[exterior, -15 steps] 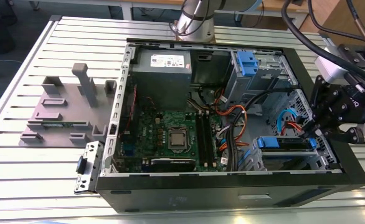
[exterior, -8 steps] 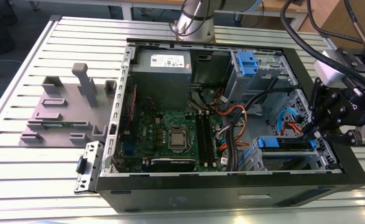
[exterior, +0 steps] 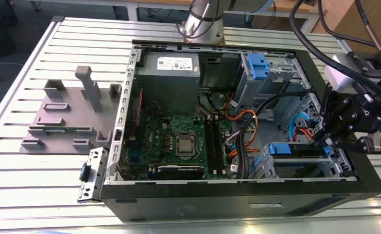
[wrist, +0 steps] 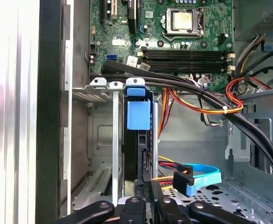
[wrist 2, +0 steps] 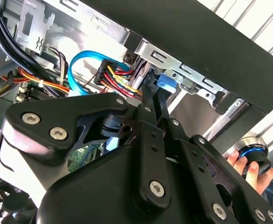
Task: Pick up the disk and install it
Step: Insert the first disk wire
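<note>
The disk [exterior: 295, 149] sits in the drive cage at the lower right of the open computer case, its bright blue bracket facing up. In the first wrist view the disk [wrist: 138, 114] stands edge-on in a cage slot with the blue bracket tab at its far end. My gripper [exterior: 323, 141] hangs over the case's right wall at the exterior view's right, reaching down into that cage. Its fingers lie close together along the disk's thin edge in both wrist views: gripper [wrist: 146, 189], gripper [wrist 2: 153, 88], blue bracket [wrist 2: 167, 83].
The black computer case [exterior: 242, 201] lies open with the motherboard [exterior: 177, 141], power supply [exterior: 169, 68] and cable bundles [exterior: 249, 124] exposed. A second blue bracket [exterior: 258, 66] sits in the upper bay. A grey fixture [exterior: 67, 114] stands on the table. A hand [wrist 2: 248, 168] holds a knob beside the case.
</note>
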`<state>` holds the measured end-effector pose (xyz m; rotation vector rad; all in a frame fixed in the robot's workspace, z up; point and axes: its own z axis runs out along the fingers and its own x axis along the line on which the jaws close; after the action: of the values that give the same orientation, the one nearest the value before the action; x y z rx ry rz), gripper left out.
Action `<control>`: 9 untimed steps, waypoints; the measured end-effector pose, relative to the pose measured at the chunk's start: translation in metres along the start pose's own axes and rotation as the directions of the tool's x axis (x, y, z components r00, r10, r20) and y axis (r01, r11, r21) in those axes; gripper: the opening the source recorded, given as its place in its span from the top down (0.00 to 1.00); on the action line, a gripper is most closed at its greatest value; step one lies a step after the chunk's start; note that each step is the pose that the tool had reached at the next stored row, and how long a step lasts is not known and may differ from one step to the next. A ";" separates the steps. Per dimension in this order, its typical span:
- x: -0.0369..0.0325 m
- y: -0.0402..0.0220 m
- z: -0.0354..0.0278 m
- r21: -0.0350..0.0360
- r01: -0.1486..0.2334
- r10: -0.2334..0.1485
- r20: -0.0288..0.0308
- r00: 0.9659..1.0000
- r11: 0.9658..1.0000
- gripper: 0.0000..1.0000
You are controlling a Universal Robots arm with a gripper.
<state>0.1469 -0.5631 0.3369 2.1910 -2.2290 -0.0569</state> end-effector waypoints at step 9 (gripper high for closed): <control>0.0001 0.0032 0.0038 0.000 0.000 0.000 0.000 1.000 1.000 0.83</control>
<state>0.1436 -0.5632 0.3332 2.1911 -2.2290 -0.0570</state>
